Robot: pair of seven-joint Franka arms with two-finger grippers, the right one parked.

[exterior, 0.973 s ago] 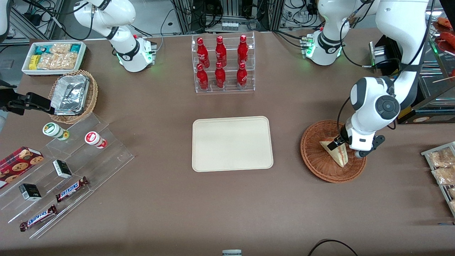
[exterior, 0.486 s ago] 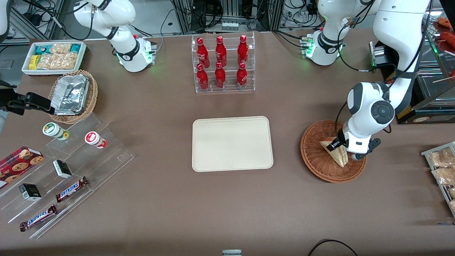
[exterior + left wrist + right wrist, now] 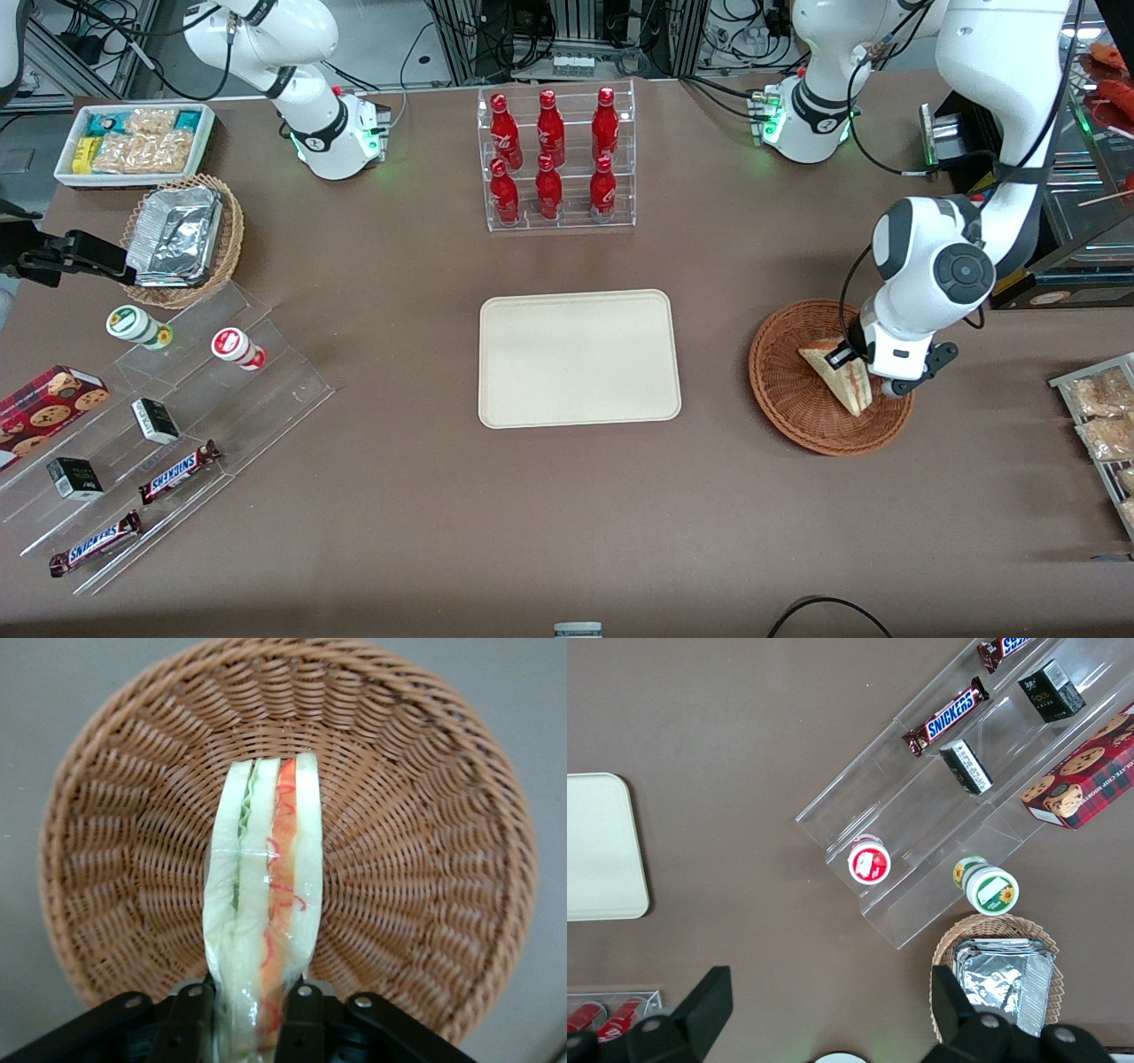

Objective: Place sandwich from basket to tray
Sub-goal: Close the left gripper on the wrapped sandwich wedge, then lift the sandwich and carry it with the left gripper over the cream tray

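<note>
Gripper: the gripper (image 3: 250, 1014) is down in the basket, its two black fingers (image 3: 190, 1020) pressed against the flat bread faces of the sandwich, one on each side, clamped on its wider end.
Gripper, front view: the gripper (image 3: 852, 365) sits under the white wrist of the working arm (image 3: 930, 275), over the part of the basket toward that arm's end of the table.
Sandwich: the sandwich (image 3: 263, 904) stands on edge with its cut side toward the wrist camera, showing green, pale and orange-red layers under a clear wrap; in the front view the sandwich (image 3: 837, 377) is a pale wedge with its point toward the front camera, inside the basket rim.
Lift: whether it touches the weave or hangs just above it cannot be told.
Basket: the basket (image 3: 788, 390) is round and reddish-brown; the basket (image 3: 416, 842) holds nothing but the sandwich.
Tray: the tray (image 3: 579, 358) lies flat near the table's middle, well apart from the basket, toward the parked arm's end; nothing lies on it.
Bottles: a clear rack of red bottles (image 3: 555, 158) stands farther from the front camera than the tray.
Table: a brown table (image 3: 567, 514) carries everything.
</note>
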